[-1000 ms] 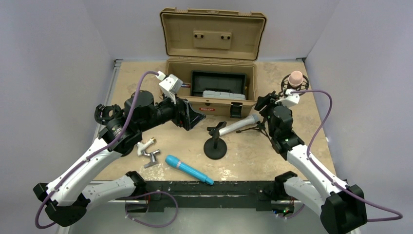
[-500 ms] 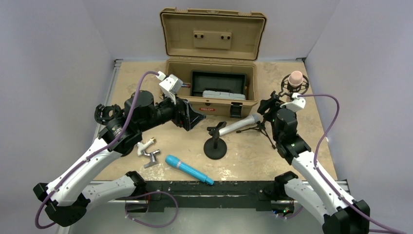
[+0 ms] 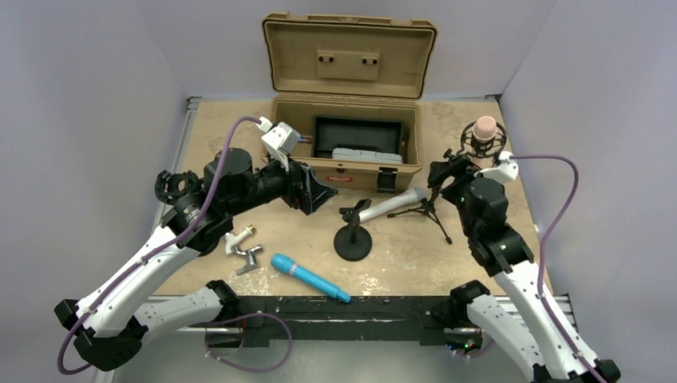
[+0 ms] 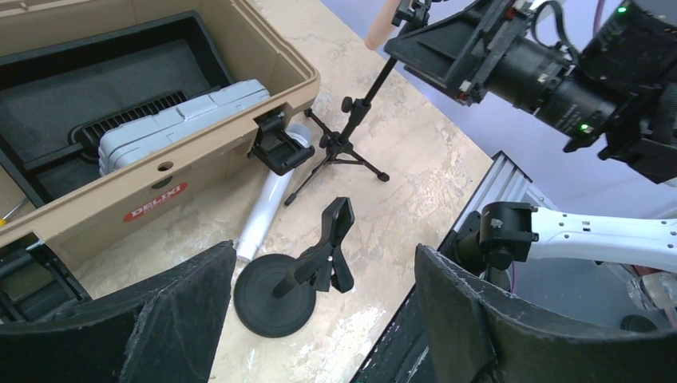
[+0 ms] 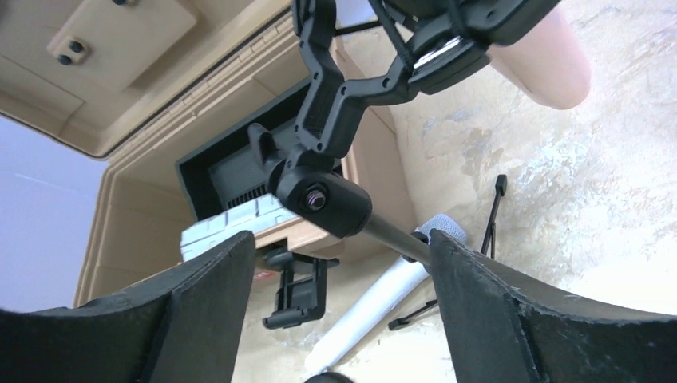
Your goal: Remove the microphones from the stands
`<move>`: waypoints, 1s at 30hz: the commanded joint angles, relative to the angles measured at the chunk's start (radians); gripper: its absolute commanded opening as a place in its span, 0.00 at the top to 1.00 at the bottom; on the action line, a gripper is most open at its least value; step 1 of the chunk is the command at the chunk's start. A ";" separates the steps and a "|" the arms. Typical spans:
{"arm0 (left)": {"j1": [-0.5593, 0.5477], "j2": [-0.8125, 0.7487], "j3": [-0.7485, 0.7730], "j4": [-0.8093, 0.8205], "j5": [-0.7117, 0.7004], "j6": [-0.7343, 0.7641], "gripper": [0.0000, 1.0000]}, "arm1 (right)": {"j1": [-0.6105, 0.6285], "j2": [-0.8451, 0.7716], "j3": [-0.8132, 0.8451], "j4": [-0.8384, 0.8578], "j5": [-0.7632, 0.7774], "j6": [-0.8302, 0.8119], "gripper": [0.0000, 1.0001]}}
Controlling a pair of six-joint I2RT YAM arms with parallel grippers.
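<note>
Tan tabletop (image 3: 211,120), grey walls round it. Risk: tripod stand (image 4: 342,148) looks light, so a skewed pull on the pink mic (image 3: 484,128) could tip it or snag the shock mount (image 5: 339,104). Mic sits head-up in the mount, far right, just beyond & above R gripper (image 3: 445,171). R jaws are wide & empty. L gripper (image 3: 315,191) is wide too, well apart.

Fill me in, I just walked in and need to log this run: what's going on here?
Two robot arms are set to take a microphone off its stand. The right gripper is at the tripod stand, open jaws facing its upper joint, just below the pink microphone, which sits in its mount. Nothing is gripped. The left gripper hangs open before the tan case. A silver microphone lies by an empty round-base stand.
</note>
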 commanded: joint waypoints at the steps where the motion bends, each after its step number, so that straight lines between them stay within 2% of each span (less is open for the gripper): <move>1: 0.004 -0.010 0.001 0.046 0.019 -0.016 0.20 | 0.005 -0.085 0.098 -0.160 0.003 0.078 0.04; 7: 0.005 -0.017 0.002 0.044 0.017 -0.015 0.20 | 0.004 -0.078 0.248 -0.340 0.081 0.101 0.01; 11: 0.005 -0.019 0.002 0.046 0.018 -0.015 0.20 | 0.004 -0.035 0.374 -0.361 0.179 0.011 0.01; 20: 0.005 -0.030 0.000 0.046 0.015 -0.009 0.20 | 0.004 0.109 0.513 -0.115 0.340 -0.421 0.05; 27: 0.005 -0.032 0.001 0.037 -0.002 0.000 0.18 | 0.004 0.213 0.515 0.041 0.407 -0.627 0.13; 29: 0.005 -0.039 0.004 0.033 -0.012 0.006 0.07 | 0.004 0.237 0.507 0.069 0.399 -0.664 0.15; 30: 0.004 -0.042 0.002 0.033 -0.016 0.008 0.05 | 0.004 0.252 0.506 0.074 0.399 -0.676 0.16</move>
